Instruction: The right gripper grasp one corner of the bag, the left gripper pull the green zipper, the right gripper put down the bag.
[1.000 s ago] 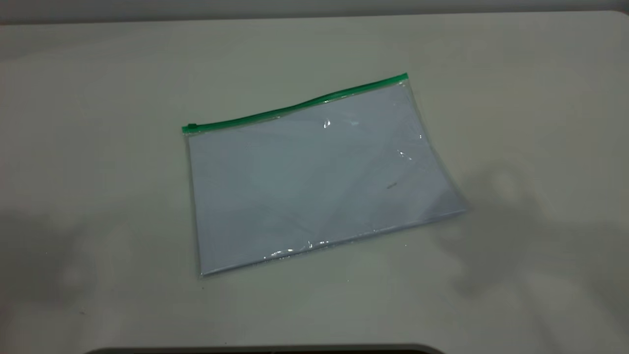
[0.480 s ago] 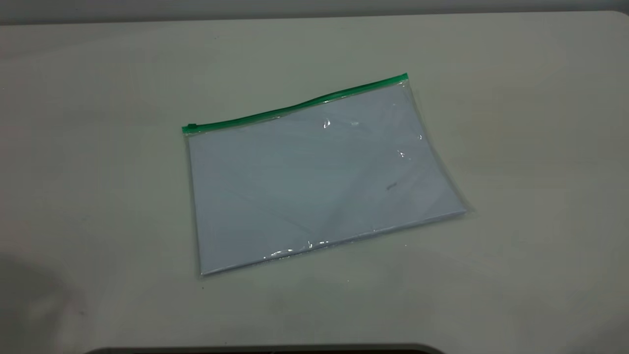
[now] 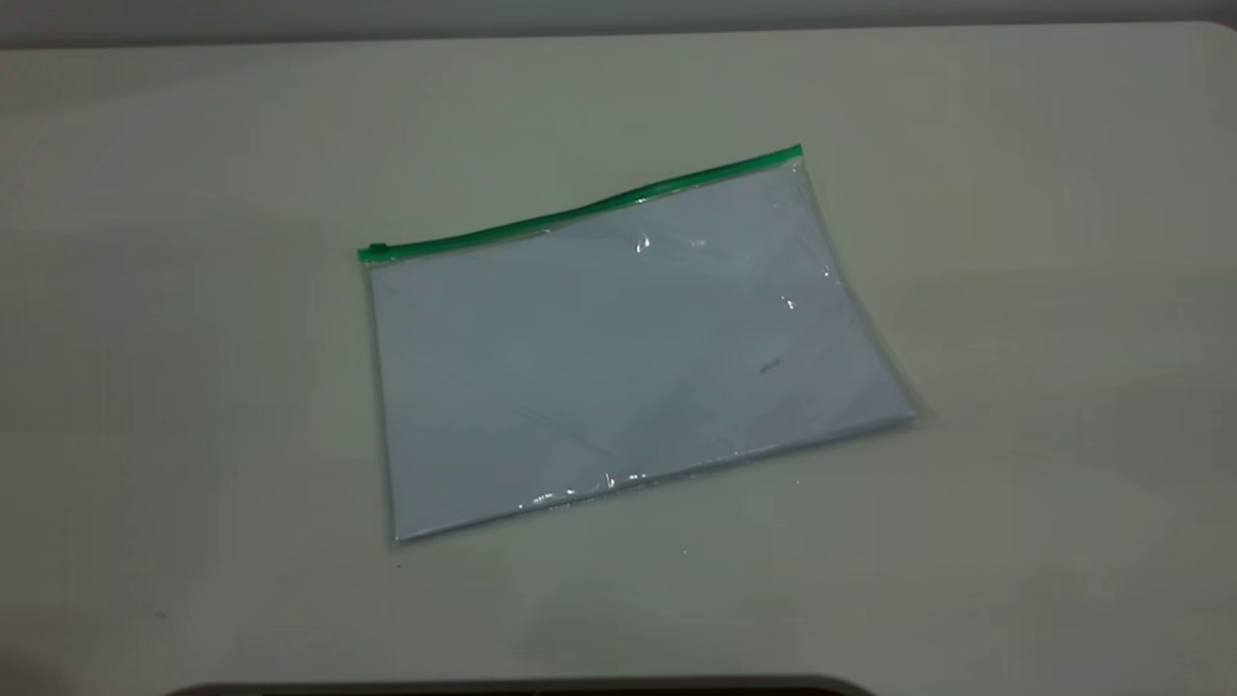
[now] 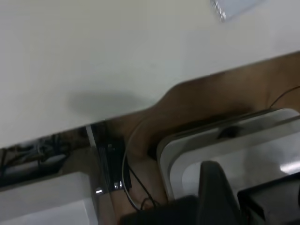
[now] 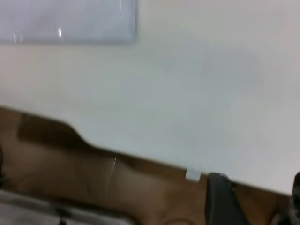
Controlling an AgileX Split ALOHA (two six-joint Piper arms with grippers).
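Shadows that darkened the worktop (image 3: 1015,242) on either side of the bag (image 3: 618,358) a second ago have cleared off, apart from a faint trace at the near left corner; the bag itself has not shifted.

You have the bag lying flat near the middle of the worktop, turned a little so that its right end sits farther from the camera than its left. The green zipper (image 3: 580,208) runs along the far long edge, and its small slider (image 3: 377,252) sits at the left end of that strip. The clear film is wrinkled and catches a few bright glints near the near edge and towards the right side.

Neither arm shows in the exterior view. Your left pincer (image 4: 213,192) hangs out past the worktop's edge, over brown floor, loose cables and a pale casing (image 4: 225,150); only one corner of the bag (image 4: 232,7) reaches its camera, well apart from it. That pincer is wide open.

Your right pincer (image 5: 260,197) also sits off the worktop's edge, spread wide and holding nothing, with a corner of the bag (image 5: 70,21) well away across bare worktop.
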